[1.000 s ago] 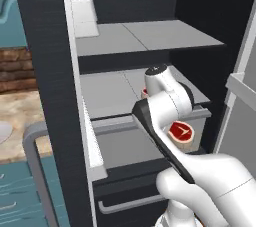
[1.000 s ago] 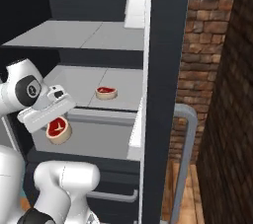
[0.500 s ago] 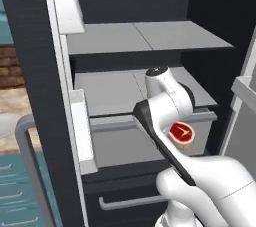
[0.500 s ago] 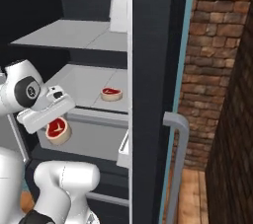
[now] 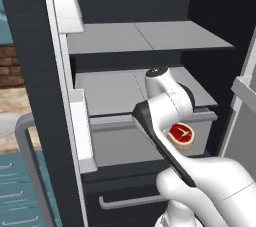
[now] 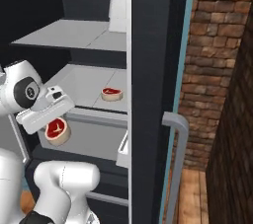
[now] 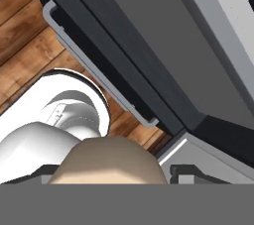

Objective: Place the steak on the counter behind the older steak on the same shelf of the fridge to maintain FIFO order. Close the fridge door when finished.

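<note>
Presently the gripper [image 7: 112, 177] pinches the steak [image 5: 181, 135] between its fingers.

Red brick wall [image 6: 215, 45] at right, wooden plank floor [image 6: 190, 198] below, white bin [image 6: 117, 13] up high

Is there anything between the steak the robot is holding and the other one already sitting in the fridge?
In the right base view, only bare light-grey shelf and its drawer front separate the held steak from the older steak.
</note>
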Motion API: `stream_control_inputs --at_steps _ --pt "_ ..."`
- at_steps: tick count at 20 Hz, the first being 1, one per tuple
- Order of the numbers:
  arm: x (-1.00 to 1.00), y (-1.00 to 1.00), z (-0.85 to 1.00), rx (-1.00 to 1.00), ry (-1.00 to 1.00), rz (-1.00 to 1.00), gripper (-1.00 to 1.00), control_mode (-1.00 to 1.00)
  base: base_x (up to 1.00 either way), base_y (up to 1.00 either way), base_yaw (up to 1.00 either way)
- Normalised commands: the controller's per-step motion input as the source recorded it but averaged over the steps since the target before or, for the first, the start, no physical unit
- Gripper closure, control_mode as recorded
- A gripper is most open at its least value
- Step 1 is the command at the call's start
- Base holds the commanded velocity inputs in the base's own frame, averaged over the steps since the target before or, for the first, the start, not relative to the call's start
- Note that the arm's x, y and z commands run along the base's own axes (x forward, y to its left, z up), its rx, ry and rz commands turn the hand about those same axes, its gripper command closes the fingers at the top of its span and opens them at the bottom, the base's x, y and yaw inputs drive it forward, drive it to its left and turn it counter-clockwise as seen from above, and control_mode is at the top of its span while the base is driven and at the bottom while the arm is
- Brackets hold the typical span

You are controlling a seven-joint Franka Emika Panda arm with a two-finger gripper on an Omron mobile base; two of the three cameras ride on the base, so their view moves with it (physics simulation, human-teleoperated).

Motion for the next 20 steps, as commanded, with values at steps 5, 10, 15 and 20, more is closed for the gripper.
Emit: stream_control_inputs --at_steps 5,10,15,20 --pt "0.0 0.0 0.0 0.0 0.0 0.0 1.0 1.0 0.87 0.52 -0.28" --pt "0.0 0.0 0.0 0.0 0.0 0.0 1.0 1.0 0.97 0.43 -0.15" --pt "0.4 0.13 0.0 0.0 -0.07 0.0 1.0 -1.0 0.59 0.2 -0.04" --pt "1.0 0.32 0.0 0.0 -0.47 0.15 1.0 -1.0 0.0 0.0 0.0"
